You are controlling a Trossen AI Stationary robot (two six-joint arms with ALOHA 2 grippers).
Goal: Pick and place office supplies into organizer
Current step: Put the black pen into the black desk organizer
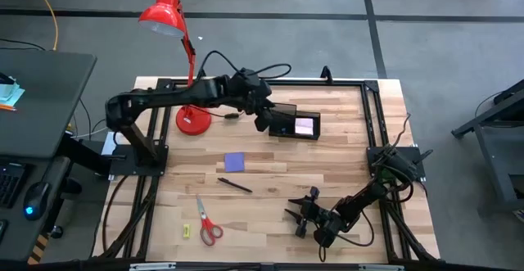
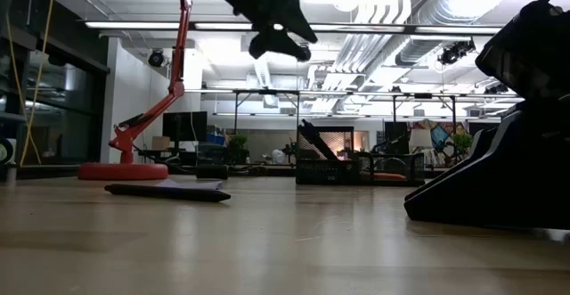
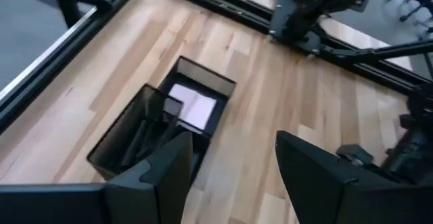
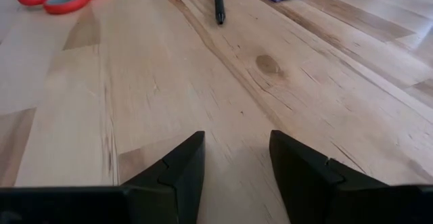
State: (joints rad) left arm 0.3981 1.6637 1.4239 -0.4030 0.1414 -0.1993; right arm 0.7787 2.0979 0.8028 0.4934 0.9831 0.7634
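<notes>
Under the left gripper, jaws parted and empty, sits the organizer: pink note pad and pens already in. Left out ahead of the right gripper, jaws parted, holding nothing: a pen, purple note pad, scissors, yellow-green piece. Open wood around all four; lamp stands clear to the organizer's left.

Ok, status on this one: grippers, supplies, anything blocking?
Left gripper open, empty, above organizer. Right gripper open, idle near table edge. Purple pad, pen, scissors still out. Nothing blocking.
</notes>
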